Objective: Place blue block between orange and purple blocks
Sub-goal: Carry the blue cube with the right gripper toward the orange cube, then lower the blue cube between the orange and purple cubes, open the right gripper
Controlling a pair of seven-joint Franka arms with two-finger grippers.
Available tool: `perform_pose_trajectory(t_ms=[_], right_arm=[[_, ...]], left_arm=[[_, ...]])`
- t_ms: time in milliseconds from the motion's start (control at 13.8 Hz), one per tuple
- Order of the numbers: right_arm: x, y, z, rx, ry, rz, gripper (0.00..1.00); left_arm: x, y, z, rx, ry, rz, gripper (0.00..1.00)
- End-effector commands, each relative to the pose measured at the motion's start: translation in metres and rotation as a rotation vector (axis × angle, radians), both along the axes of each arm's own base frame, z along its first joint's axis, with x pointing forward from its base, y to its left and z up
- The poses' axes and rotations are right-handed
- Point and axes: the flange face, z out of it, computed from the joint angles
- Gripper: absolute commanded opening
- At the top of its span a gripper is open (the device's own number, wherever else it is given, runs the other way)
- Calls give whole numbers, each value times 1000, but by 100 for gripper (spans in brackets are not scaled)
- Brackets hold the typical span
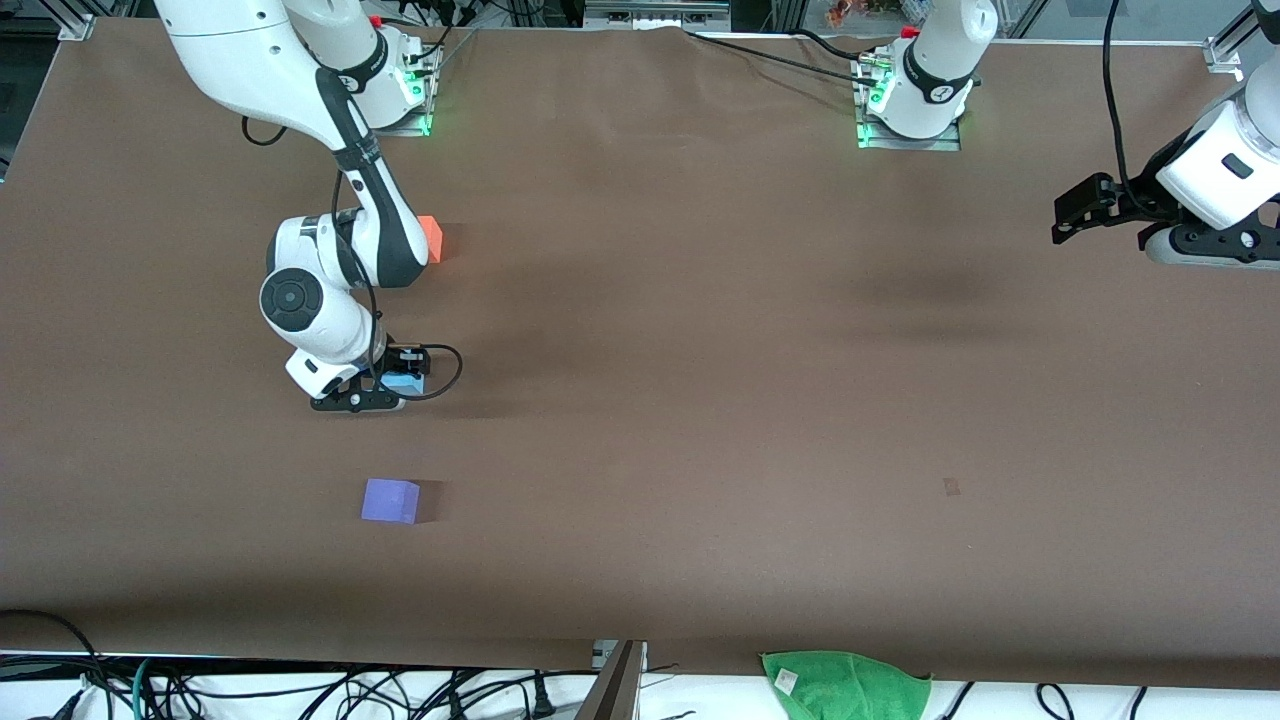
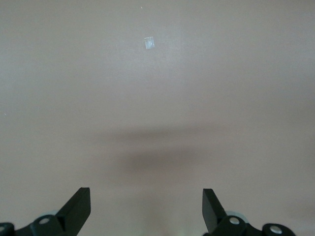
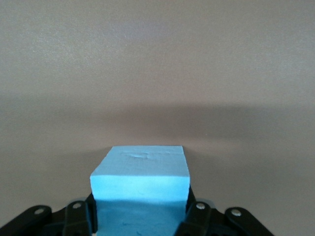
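Low over the desk [image 1: 700, 400], toward the right arm's end, the right gripper [image 1: 392, 385] is pinching the blue block [image 1: 405, 381], its two fingers pressed against the cube's sides as the right wrist view shows clearly [image 3: 140, 196]. From where I stand the block looks to be at or very near the surface, though I cannot tell whether it actually rests on it. The orange block [image 1: 431, 238] sits farther from the front camera than this gripper, partly hidden by the arm, and the purple block [image 1: 390, 501] sits nearer to the camera than it, so the gripper with its load is roughly in the gap between the two, apart from both. I would judge the carrying part nearly finished: what seems left is to set the cube down for certain, let go and lift away. Over the desk's other end the left gripper [image 1: 1075, 215] waits, fingers spread with nothing between them.
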Motion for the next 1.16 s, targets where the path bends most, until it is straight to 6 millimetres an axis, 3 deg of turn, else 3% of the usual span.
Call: perform_pose_trajectory(t_ms=[0,73,436,655,1091], right_arm=[[-7,-1,-10,14,-8,11,59],[-5,0,-6,16,-13,7,100],[9,8,40,38,-7,25,100],[19,9,89,51,18,33,100],[45,-19,203,43,120,61,100]], left_arm=[[0,4,6,17,-4,-21,100],[0,4,6,17,-4,-21,100],[0,4,6,17,-4,-21,100],[-1,4,8,17,-7,-21,100],[-1,9,8,17,-7,-11,100]])
